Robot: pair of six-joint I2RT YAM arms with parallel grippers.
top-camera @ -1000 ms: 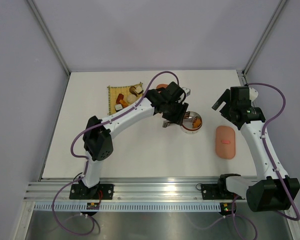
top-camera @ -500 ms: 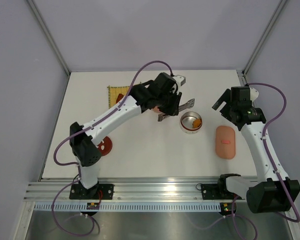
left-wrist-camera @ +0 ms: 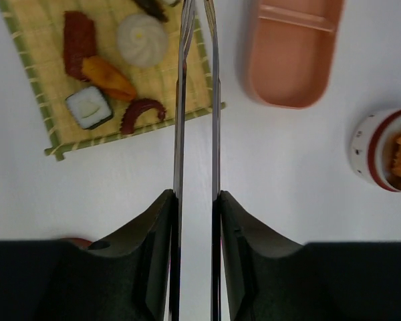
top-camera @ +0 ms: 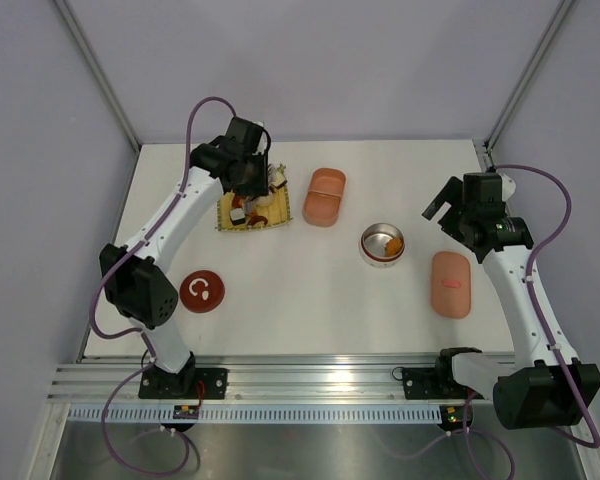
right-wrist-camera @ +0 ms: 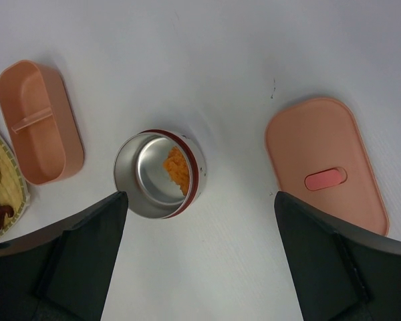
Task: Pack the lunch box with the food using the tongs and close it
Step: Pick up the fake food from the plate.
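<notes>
Overhead view of a white table [top-camera: 310,300]. The left gripper [left-wrist-camera: 196,200] is clamped on the tongs [left-wrist-camera: 179,120], pressing their two slim arms almost together. The tips reach over the far edge of a yellow woven mat [left-wrist-camera: 40,67] at the table's 10 o'clock.

The food [left-wrist-camera: 142,39] lies on that mat: a white bun, a sushi block, and orange and dark red pieces. The open pink lunch box [top-camera: 324,196] sits at the mat's 3 o'clock. At the lunch box's 5 o'clock, a steel bowl [top-camera: 382,243] holds an orange lump. The pink lid [top-camera: 451,284] lies at the bowl's 4 o'clock.

The right gripper [top-camera: 442,207] hovers at the bowl's 2 o'clock, jaws spread wide.
</notes>
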